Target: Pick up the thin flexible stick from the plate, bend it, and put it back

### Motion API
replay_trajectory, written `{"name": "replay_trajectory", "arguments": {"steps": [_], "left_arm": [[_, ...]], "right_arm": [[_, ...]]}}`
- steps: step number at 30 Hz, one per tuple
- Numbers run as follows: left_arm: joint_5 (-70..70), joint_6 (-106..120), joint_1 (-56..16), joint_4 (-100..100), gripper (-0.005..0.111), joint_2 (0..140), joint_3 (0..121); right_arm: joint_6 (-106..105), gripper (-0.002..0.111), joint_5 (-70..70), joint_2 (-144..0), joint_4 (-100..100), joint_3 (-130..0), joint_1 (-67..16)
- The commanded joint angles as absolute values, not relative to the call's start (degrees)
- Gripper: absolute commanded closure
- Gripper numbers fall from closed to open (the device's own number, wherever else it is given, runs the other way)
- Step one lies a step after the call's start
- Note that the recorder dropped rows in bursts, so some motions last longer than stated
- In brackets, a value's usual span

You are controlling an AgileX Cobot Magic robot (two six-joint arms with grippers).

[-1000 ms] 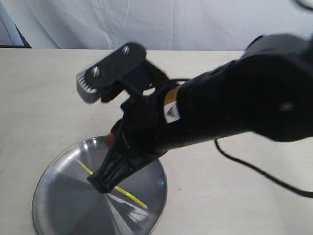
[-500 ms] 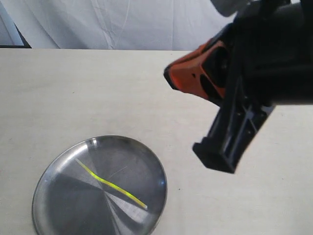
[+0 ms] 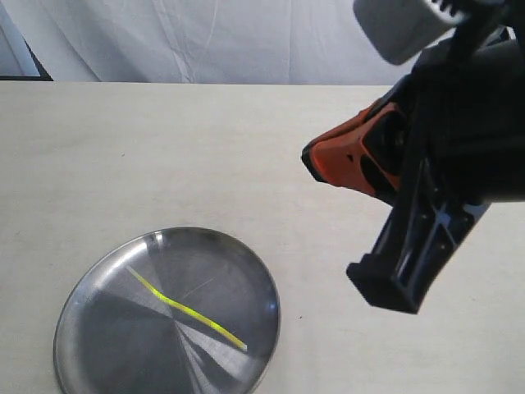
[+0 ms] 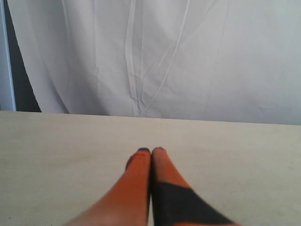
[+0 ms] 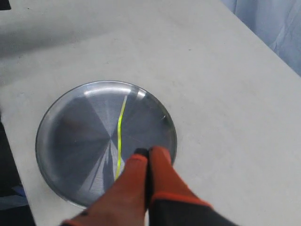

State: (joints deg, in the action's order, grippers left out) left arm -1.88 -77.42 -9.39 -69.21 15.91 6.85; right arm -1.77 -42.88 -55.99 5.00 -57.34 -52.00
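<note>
Jaws of the left orange-and-black pincer (image 4: 151,150) are pressed together with nothing between them. They are held well above the pale beige tabletop (image 4: 56,155) and point at the white draped curtain (image 4: 188,56). No task thing lies ahead of or beside these tips, so this arm looks parked out of the working area and not readied for a grasp.

The round shiny silver metal plate (image 3: 98,328) sits on the table, below and well apart from the right orange-fingered pincer (image 3: 316,160). The thin yellow-green flexible stick (image 3: 184,309) lies loose across the plate's floor, inside the rim, with a slight wave along its length. Nothing touches it. That kink, and the fact that it rests free in the dish, suggest the bending is done and the stick is back where the task wants it.

The right pincer is also drawn together and empty. In its wrist view the tips (image 5: 148,151) sit over the plate's edge (image 5: 70,141), with one end of the stick (image 5: 119,136) just beside them. The exterior view shows this is only line of sight: the pincer is raised off the table, off to one side of the dish. That position probably keeps it clear of the rim and the light strand.
</note>
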Motion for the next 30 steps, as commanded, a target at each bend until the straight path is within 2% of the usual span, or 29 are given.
{"name": "replay_trajectory", "arguments": {"steps": [1,6,11,14,19,23,27,30], "left_arm": [[-1.5,-77.7,-9.3,-69.3,0.107,15.7,6.9],[-1.2,-77.7,-9.3,-70.0,0.107,15.7,6.9],[-1.2,-77.7,-9.3,-70.5,0.107,15.7,6.9],[-1.2,-77.7,-9.3,-70.5,0.107,15.7,6.9],[-1.2,-77.7,-9.3,-70.5,0.107,15.7,6.9],[-1.2,-77.7,-9.3,-70.5,0.107,15.7,6.9],[-1.2,-77.7,-9.3,-70.5,0.107,15.7,6.9],[-1.3,-77.7,-9.3,-70.5,0.107,15.7,6.9]], "right_arm": [[2.0,0.109,-44.7,-55.3,1.9,-56.6,-52.0],[4.0,0.109,-37.5,-46.3,4.6,-45.1,-49.3],[5.6,0.109,-12.6,-32.8,0.3,-22.8,-35.9],[5.6,0.109,-4.0,-24.1,-3.1,-11.5,-27.3],[5.6,0.109,-2.0,-11.9,-4.6,-2.3,-12.7],[5.6,0.109,-3.0,-3.7,-4.6,0.0,-4.1],[5.6,0.109,-5.9,0.0,-4.6,0.0,2.2],[5.6,0.109,-4.4,0.0,-4.6,0.0,3.8]]}}
